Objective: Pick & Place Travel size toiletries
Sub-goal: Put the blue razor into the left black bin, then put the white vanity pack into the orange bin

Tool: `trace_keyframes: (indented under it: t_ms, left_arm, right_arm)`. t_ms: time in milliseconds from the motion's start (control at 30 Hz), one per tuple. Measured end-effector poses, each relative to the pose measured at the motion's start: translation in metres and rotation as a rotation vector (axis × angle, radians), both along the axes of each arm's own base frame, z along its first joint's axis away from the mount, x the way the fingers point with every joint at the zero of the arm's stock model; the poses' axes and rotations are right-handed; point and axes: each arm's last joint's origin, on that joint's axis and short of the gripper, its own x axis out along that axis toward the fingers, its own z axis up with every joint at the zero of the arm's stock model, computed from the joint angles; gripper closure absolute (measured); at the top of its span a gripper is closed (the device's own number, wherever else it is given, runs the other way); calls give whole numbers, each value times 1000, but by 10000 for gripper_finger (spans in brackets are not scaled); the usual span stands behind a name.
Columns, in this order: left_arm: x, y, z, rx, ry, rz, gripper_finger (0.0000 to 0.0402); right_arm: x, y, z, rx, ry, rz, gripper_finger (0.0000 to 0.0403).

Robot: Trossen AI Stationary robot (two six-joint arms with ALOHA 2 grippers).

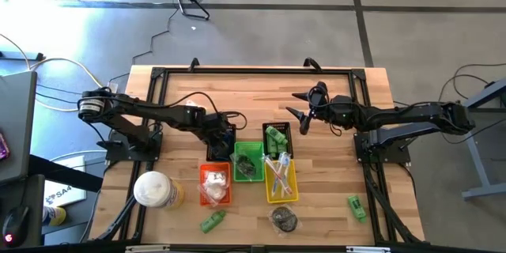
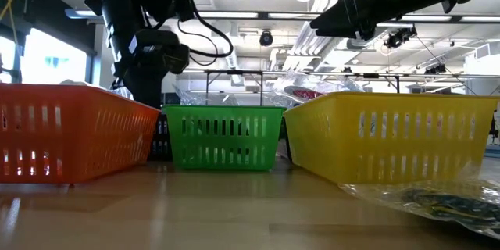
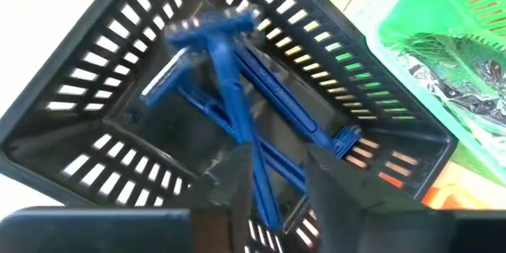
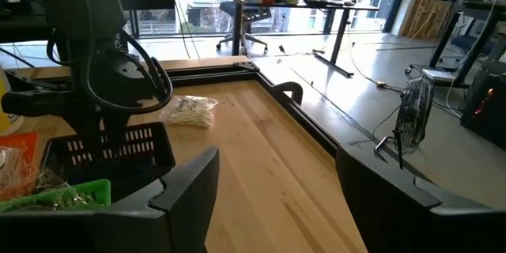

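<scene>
The left gripper (image 3: 273,175) is poised over the black basket (image 3: 71,138), its jaws parted a little around the handle of a blue razor (image 3: 225,87); whether that handle is pinched or already freed cannot be told, since the fingers stand close on either side of it. More blue razors (image 3: 296,115) lie crossed beneath it on the basket floor. The right gripper (image 1: 304,112) is held well above the table beyond a second black basket (image 1: 277,138), jaws wide and empty. Other toiletries are seen sorted into the orange basket (image 1: 215,186), the green basket (image 1: 247,160) and the yellow basket (image 1: 281,180), while a green tube (image 1: 212,221), a second green piece (image 1: 356,206) and a dark wrapped bundle (image 1: 284,219) are left loose on the table. A risk is judged here — if the fingers are lifted while the handle is lightly caught, the razor may be dragged up and tipped over the rim. The crossed razors could also be snagged and shifted — or the light basket itself nudged sideways.
</scene>
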Motion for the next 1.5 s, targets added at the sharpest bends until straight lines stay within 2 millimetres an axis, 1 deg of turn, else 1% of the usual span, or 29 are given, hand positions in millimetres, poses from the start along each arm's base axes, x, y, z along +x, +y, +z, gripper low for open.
trace_keyframes:
  t_ms: [167, 333, 467, 633, 767, 833, 933, 1033, 1300, 1500]
  left_arm:
    - [0, 0, 0, 4, -1, -6, 250]
    - [1, 0, 2, 24, -26, -42, 245]
    - [6, 1, 7, 46, -75, -83, 266]
    - [16, 1, 33, 89, -110, -190, 318]
    - [21, 1, 55, 163, -122, -282, 359]
    - [23, 2, 63, 199, -133, -313, 376]
    - [26, 3, 69, 253, -152, -339, 396]
    - [27, 4, 71, 304, -166, -348, 397]
    - [38, 5, 77, 417, -292, -400, 401]
    - [37, 11, 78, 508, -265, -392, 401]
  right_arm:
    - [0, 0, 0, 0, 0, 0, 156]
    - [0, 0, 0, 0, 0, 0, 156]
    - [0, 0, 0, 0, 0, 0, 156]
    - [0, 0, 0, 0, 2, 2, 156]
    - [0, 3, -3, 16, 21, 10, 156]
    - [-1, 5, -5, 39, 41, 17, 156]
    - [-2, 8, -10, 81, 74, 26, 156]
    - [-3, 13, -15, 122, 117, 36, 156]
    - [-6, 22, -24, 252, 168, 32, 156]
    - [-8, 29, -29, 329, 196, 29, 156]
